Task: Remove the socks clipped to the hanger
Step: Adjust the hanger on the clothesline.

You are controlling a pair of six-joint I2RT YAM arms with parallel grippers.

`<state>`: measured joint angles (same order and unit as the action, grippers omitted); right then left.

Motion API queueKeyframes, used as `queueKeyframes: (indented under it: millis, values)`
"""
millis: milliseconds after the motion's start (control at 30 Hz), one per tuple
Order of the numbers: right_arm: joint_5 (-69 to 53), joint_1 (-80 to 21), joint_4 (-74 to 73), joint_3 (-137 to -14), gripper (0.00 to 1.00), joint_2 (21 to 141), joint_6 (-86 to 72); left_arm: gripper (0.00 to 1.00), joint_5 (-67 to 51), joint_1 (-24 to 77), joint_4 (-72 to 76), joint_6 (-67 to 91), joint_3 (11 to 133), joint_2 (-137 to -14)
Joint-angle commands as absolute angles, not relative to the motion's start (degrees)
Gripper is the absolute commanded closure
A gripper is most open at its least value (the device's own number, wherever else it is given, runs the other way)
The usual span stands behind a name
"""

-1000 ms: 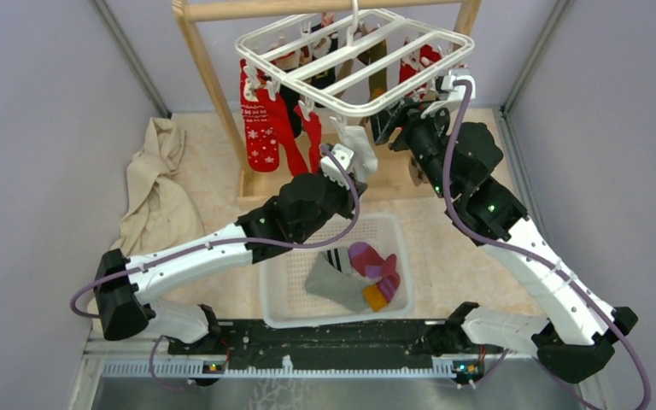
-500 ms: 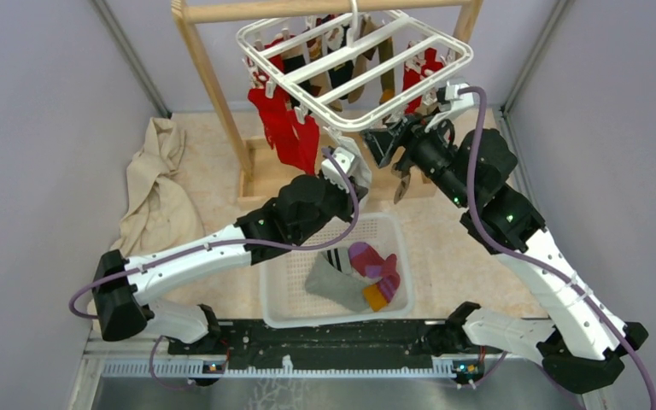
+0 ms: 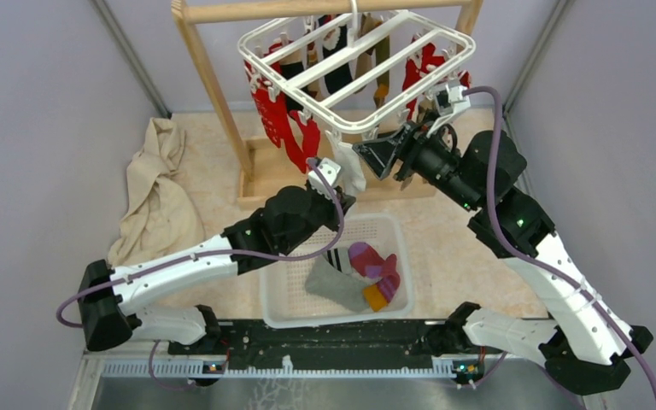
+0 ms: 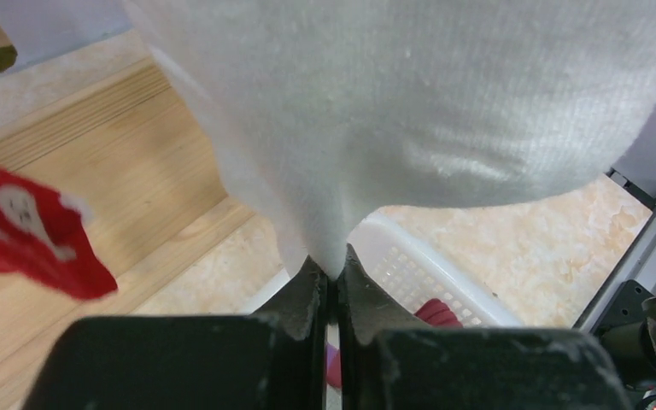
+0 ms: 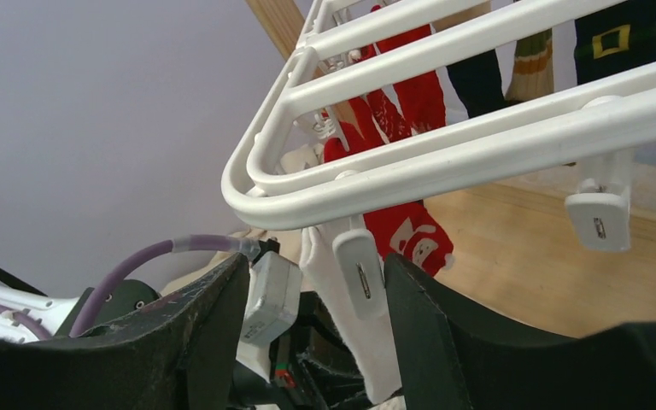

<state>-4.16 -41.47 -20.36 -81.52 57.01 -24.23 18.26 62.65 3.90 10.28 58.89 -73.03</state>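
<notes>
Freeing the white sock [image 4: 410,102], hanging off the hanger's [image 5: 444,162] near corner, looks the step: left gripper [image 4: 331,265] pinched shut on its end, right gripper [image 5: 312,278] half open, empty, straddling the clip [image 5: 358,275]. Squeeze that, then pull down.

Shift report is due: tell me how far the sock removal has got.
Done: a few socks lie in the basket. In hand: the left claw is shut on a white sock hanging from the hanger, and the right claw stands open around its clip. Left: red socks and others hang clipped.
</notes>
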Motion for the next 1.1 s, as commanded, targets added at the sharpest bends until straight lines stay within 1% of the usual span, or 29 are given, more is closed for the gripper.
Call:
queueKeyframes:
  millis: [0,100,300,467,633,800,967,1067]
  values:
    - [-1.9,-41.9,-21.7,-83.5,0.4,55.1,-24.8,0.89,19.6,62.9,4.3,11.0,56.5,-68.9]
    - [0.6,-41.9,-23.6,-81.5,0.38,54.2,-25.0,0.83,20.0,62.9,3.3,11.6,55.2,-66.8]
    - [15.4,-41.9,-29.6,-78.2,0.31,50.7,-25.9,0.84,26.5,62.7,-3.5,13.5,53.8,-62.0]
    - [23.9,-41.8,-33.7,-77.5,0.3,49.0,-27.7,0.86,29.7,61.5,-8.2,16.0,53.6,-58.0]
    - [28.0,-41.7,-33.8,-74.9,0.3,47.1,-29.8,0.89,29.0,56.5,-15.0,20.3,55.7,-57.0]
    - [32.5,-40.1,-35.9,-71.9,0.26,45.9,-32.5,0.9,25.6,50.4,-20.6,23.2,58.4,-57.1]
    - [32.1,-36.7,-33.8,-67.1,0.24,45.4,-33.6,0.89,26.5,47.7,-24.1,24.2,60.5,-56.2]
    - [27.5,-32.6,-31.5,-64.5,0.23,45.9,-34.1,0.88,26.6,45.7,-26.2,24.6,61.3,-55.1]
